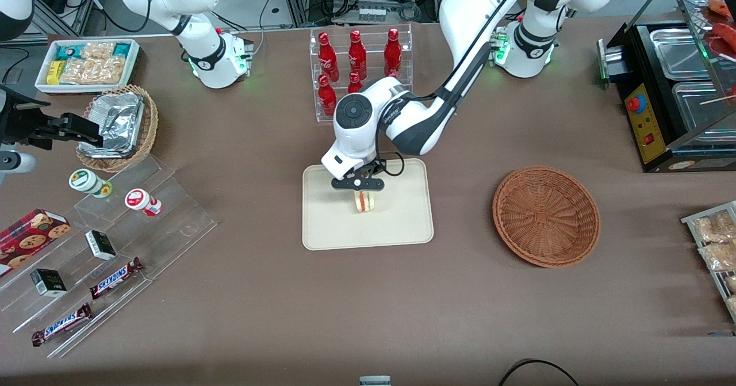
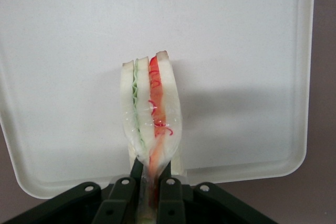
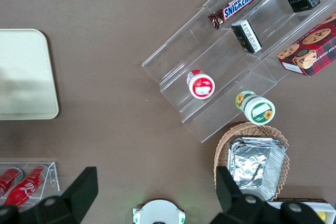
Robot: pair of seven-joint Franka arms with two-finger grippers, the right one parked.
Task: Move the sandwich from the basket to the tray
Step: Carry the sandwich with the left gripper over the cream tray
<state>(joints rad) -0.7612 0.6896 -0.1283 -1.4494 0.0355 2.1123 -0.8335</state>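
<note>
The sandwich (image 1: 364,201) (image 2: 150,114), a pale bread wedge with red and green layers under clear wrap, stands on edge over the middle of the cream tray (image 1: 402,225) (image 2: 241,51). My left gripper (image 1: 357,185) (image 2: 151,182) is directly above it, shut on the sandwich's narrow wrapped end, which is pinched between the black fingers (image 2: 169,190). Whether the sandwich's lower edge touches the tray I cannot tell. The reddish-brown wicker basket (image 1: 545,216) sits empty on the table toward the working arm's end, well apart from the tray.
A clear rack of red bottles (image 1: 357,64) stands just farther from the front camera than the tray. A clear stepped display (image 1: 115,242) with snacks, a foil-lined wicker basket (image 1: 123,126) and a white snack bin (image 1: 86,64) lie toward the parked arm's end. A black food warmer (image 1: 673,87) stands at the working arm's end.
</note>
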